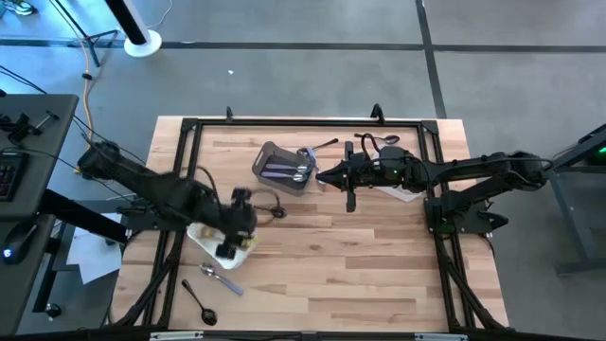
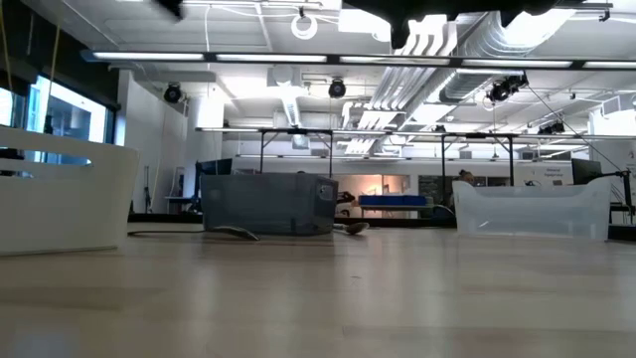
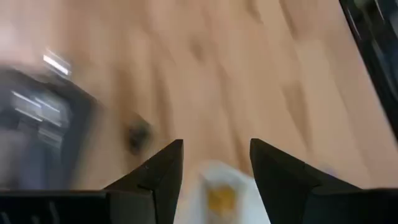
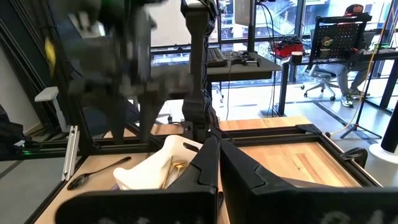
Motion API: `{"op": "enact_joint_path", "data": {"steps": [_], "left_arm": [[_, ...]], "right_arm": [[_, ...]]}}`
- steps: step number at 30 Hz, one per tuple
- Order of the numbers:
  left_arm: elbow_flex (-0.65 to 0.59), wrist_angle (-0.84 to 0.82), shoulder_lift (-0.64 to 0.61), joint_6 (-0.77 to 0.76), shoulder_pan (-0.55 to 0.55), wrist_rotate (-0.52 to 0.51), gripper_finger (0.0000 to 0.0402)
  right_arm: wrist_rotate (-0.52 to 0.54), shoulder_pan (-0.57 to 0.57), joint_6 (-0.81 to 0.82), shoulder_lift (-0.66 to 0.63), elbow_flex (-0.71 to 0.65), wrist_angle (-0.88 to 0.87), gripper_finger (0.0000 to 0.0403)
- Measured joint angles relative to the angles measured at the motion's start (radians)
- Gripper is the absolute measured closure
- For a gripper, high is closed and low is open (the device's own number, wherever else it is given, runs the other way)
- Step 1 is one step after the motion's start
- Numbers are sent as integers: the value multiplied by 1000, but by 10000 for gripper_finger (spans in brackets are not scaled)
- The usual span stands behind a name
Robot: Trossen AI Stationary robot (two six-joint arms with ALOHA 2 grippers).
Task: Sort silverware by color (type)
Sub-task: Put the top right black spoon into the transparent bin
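Hovering spread left hand [image 1: 230, 248] over gold silverware [image 3: 219, 198] in white tray [image 1: 204, 235], right hand [image 1: 322, 178] pressed together

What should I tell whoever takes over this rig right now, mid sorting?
Left gripper: open, empty, over the white tray.
Right gripper: shut, empty, hovering beside the grey bin.
Done: gold pieces in the white tray; several silver pieces in the grey bin.
Left: a lilac-handled spoon and a black spoon loose at the front left, a black piece behind the bin.
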Motion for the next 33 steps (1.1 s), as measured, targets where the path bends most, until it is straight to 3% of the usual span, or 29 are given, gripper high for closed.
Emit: {"op": "enact_joint_path", "data": {"steps": [5,9,14,23,28,33], "left_arm": [[150,99,-3,148,98,-133,225],[142,398,-57,219,202,-65,237],[9,722,-122,226,321,91,268],[-302,1195,-159,101,389,112,343],[-402,1314,-149,24,388,112,392],[-456,1381,-150,-1,388,108,398]], "right_arm": [[0,0,0,0,0,1,402],[0,1,0,0,0,9,402],[-1,17,0,0,0,23,402],[-1,36,-49,0,0,24,402],[-1,33,-45,0,0,33,402],[-1,33,-45,0,0,32,402]]}}
